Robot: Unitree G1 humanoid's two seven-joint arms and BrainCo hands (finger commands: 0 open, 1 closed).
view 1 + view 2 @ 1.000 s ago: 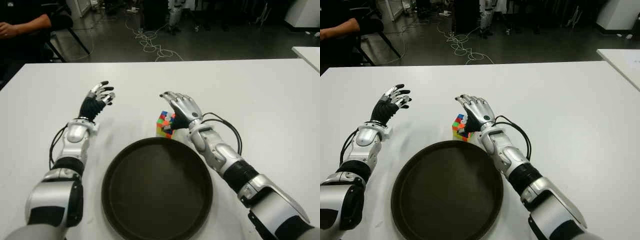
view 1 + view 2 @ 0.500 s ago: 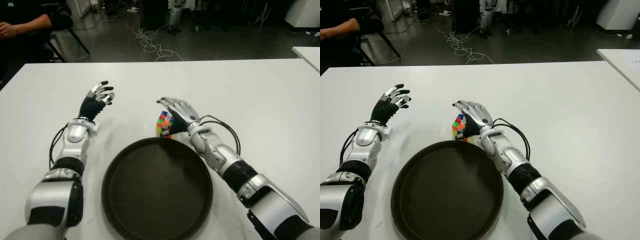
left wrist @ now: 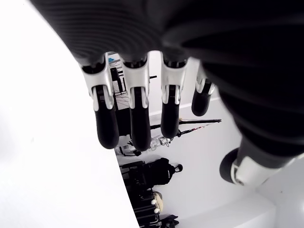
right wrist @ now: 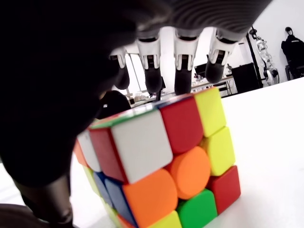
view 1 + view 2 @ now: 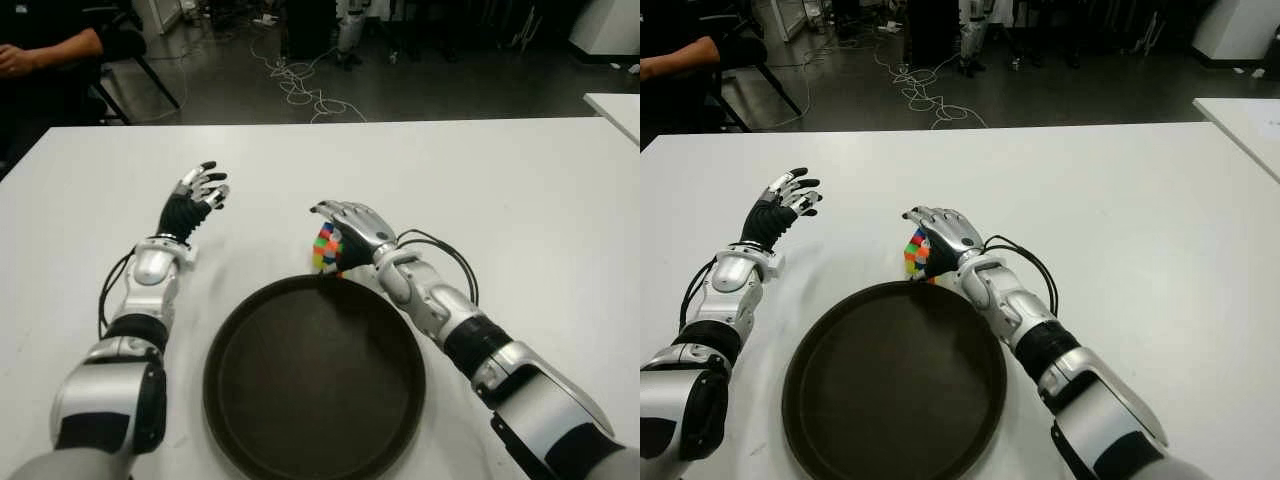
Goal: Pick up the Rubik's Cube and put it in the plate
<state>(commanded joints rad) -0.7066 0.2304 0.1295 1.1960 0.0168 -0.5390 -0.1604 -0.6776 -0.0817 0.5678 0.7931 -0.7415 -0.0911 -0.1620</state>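
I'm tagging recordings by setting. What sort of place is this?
Probably a robotics lab or workshop: a plain white table holds the plate and Rubik's Cube, loose cables trail over the dark floor behind, and a seated person's arm shows at the table's far left.

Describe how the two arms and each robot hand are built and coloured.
Both arms are silver-grey shells with black joint sections. Black cables loop beside each forearm. The left robot hand has a black palm and silver fingers with black tips; the right robot hand shows a silver back with black fingertips.
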